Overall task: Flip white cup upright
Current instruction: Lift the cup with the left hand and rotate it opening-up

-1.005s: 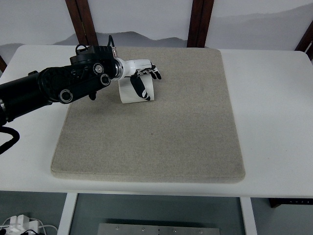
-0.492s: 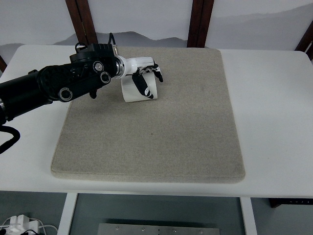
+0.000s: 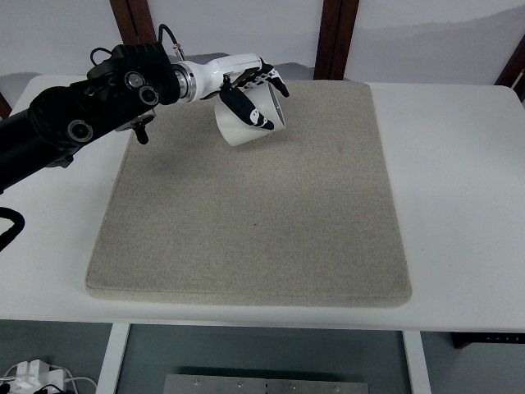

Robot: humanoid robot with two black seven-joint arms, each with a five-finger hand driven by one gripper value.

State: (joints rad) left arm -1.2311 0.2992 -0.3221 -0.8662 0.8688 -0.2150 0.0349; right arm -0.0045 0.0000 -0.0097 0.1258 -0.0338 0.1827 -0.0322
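Note:
A white cup (image 3: 246,119) hangs tilted above the far left part of the grey mat (image 3: 262,213), its open mouth turned to the right. My left hand (image 3: 250,90) is shut on the cup, black fingers with white marks curled over its top and side. The black left arm (image 3: 82,123) comes in from the left edge. The right arm is out of view.
The mat lies on a white table (image 3: 459,180). Two dark wooden posts (image 3: 135,25) stand behind the table's far edge. A white power strip (image 3: 33,377) lies on the floor at the lower left.
The left hand has lifted the cup off the mat and carried it up and slightly right. The cup has tipped, so its opening now shows on the right.

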